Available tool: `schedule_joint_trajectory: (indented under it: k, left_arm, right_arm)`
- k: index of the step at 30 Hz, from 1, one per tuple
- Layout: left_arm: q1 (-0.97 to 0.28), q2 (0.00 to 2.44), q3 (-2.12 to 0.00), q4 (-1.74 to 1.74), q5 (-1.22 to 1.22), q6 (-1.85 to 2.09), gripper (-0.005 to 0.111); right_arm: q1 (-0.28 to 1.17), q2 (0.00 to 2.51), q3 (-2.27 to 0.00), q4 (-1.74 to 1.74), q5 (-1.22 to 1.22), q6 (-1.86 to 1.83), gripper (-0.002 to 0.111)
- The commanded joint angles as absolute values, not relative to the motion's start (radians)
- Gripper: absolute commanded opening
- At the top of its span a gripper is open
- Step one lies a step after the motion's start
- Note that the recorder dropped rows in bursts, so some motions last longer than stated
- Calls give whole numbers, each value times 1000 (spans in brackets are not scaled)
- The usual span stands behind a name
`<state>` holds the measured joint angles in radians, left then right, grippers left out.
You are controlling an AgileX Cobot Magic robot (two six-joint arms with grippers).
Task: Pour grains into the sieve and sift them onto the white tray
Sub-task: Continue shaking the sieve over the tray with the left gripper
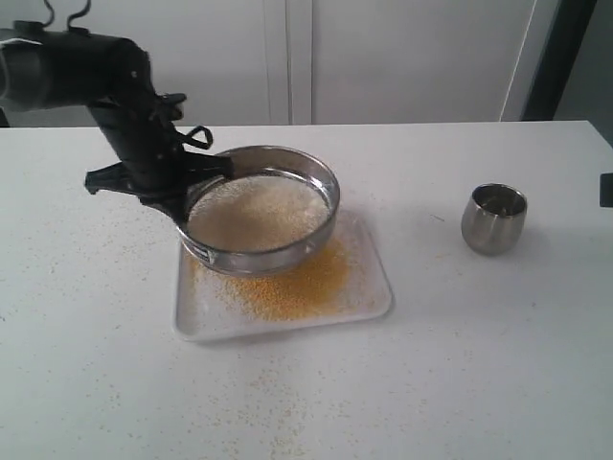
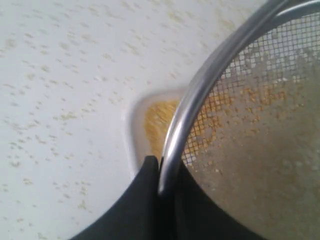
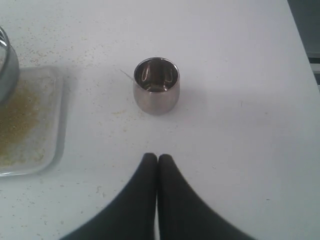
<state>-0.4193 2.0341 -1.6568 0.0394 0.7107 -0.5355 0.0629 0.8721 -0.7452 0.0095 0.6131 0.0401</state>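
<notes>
The steel sieve [image 1: 263, 211] hangs tilted above the white tray [image 1: 375, 287], its left rim clamped in my left gripper [image 1: 184, 196]. Pale whitish grains [image 1: 257, 211] lie on its mesh; a golden-yellow heap [image 1: 292, 285] covers the tray below. In the left wrist view the black fingers [image 2: 145, 192] are shut on the sieve's rim [image 2: 185, 125], with mesh and grains [image 2: 260, 150] beyond and a tray corner [image 2: 135, 130] underneath. My right gripper [image 3: 158, 159] is shut and empty, hovering over the table short of the small steel cup [image 3: 156, 85]. Only a small part of it is visible at the right edge of the exterior view.
The small steel cup [image 1: 494, 218] stands upright on the white table to the right of the tray and looks empty. Loose yellow grains [image 1: 278, 422] are scattered over the table around and in front of the tray. A tray edge [image 3: 55, 125] shows in the right wrist view.
</notes>
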Motion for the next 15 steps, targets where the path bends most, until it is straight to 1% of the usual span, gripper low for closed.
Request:
schedule_joint_trajectory:
  k: [1, 3, 6, 8, 9, 12, 13, 15]
  left_arm:
    - [-492, 2045, -1643, -181, 638, -304, 0]
    - [-502, 2039, -1667, -89, 655, -306, 0]
    - [-436, 2007, -1690, 80, 720, -495, 0]
    - [-386, 2001, -1679, 60, 737, -564, 0]
    - [-383, 2003, -1661, -5, 735, -545, 0]
    - [-446, 2022, -1614, -198, 649, -320, 0]
    - [-465, 2022, -1617, -207, 640, -278, 0]
    - [-477, 2014, -1639, -95, 659, -271, 0]
  right_arm:
    - [60, 869, -740, 7, 606, 42, 0]
    - [60, 869, -740, 7, 604, 54, 0]
    - [60, 869, -740, 7, 604, 63, 0]
    - [60, 869, -740, 7, 604, 63, 0]
    - [60, 869, -740, 7, 604, 63, 0]
    - [60, 869, -740, 7, 604, 63, 0]
    - [60, 869, -740, 7, 604, 63, 0]
    - [60, 869, -740, 7, 604, 63, 0]
